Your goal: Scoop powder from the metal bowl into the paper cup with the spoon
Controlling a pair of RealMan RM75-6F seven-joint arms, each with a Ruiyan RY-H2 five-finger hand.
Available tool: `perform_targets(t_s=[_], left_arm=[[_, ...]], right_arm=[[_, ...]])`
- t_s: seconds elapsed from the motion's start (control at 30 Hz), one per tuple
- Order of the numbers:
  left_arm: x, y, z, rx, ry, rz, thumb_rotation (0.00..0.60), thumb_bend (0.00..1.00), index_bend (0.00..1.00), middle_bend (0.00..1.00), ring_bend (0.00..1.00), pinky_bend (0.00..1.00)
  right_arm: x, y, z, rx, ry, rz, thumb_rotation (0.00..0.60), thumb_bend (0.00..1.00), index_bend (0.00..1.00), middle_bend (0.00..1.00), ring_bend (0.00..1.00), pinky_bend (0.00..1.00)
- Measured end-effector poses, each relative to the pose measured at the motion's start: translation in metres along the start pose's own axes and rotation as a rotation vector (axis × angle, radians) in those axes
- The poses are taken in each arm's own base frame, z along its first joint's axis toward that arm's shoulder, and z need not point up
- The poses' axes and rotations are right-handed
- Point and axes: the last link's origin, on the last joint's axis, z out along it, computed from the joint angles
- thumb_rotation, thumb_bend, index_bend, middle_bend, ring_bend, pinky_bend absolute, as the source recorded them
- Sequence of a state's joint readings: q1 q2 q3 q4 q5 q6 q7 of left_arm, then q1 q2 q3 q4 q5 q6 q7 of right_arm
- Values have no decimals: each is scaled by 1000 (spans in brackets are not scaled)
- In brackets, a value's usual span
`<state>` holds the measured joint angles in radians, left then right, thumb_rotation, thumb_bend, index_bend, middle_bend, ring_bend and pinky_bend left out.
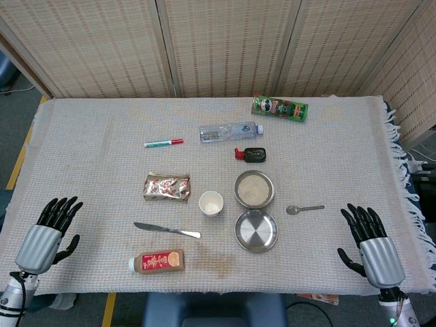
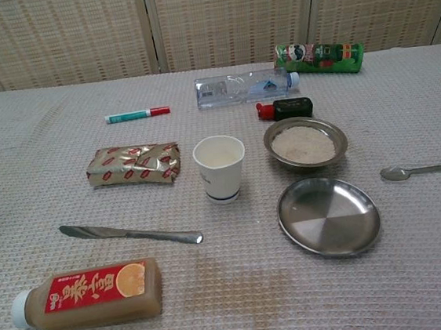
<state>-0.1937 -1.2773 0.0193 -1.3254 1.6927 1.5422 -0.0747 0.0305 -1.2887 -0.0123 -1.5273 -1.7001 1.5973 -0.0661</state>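
Observation:
A metal bowl (image 1: 254, 189) (image 2: 306, 142) filled with pale powder sits right of centre. Just left of it stands a white paper cup (image 1: 210, 203) (image 2: 220, 167), upright. The metal spoon (image 1: 304, 209) (image 2: 418, 170) lies flat on the cloth to the right of the bowl, its scoop end pointing left. My left hand (image 1: 48, 235) is held open above the table's near left corner, far from everything. At the near right my right hand (image 1: 371, 245) is also open, a short way from the spoon and holding nothing. Neither hand shows in the chest view.
An empty metal plate (image 1: 256, 230) (image 2: 328, 216) lies in front of the bowl. A knife (image 1: 167, 229), a juice bottle (image 1: 157, 261) and a foil packet (image 1: 166, 187) lie to the left. Farther back are a marker (image 1: 163, 142), a water bottle (image 1: 228, 131), a small black bottle (image 1: 251, 154) and a green can (image 1: 279, 107).

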Motion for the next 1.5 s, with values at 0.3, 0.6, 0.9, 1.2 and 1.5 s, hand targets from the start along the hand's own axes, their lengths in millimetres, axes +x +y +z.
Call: perform_targets(t_s=[0.3, 0.6, 0.9, 1.2, 1.5], left_arm=[[-1, 5, 0, -8, -49, -17, 600, 445, 0, 0, 0, 49], [-1, 6, -2, -16, -64, -15, 600, 446, 0, 0, 0, 48], [-2, 3, -2, -6, -72, -6, 600, 445, 0, 0, 0, 44], [-4, 3, -1, -3, -88, -4, 600, 455, 0, 0, 0, 44], [-5, 3, 0, 0, -93, -2, 600, 455, 0, 0, 0, 44]], right_arm=[[-18, 1, 25, -21, -79, -21, 600, 187, 289, 0, 0, 0], [-40, -4, 94, -39, -167, -141, 600, 275, 497, 0, 0, 0], [-75, 7, 131, -94, -264, -193, 600, 273, 461, 0, 0, 0], [-91, 12, 147, -106, -322, -222, 600, 273, 485, 0, 0, 0], [-100, 8, 157, -91, -348, -246, 600, 272, 509, 0, 0, 0]])
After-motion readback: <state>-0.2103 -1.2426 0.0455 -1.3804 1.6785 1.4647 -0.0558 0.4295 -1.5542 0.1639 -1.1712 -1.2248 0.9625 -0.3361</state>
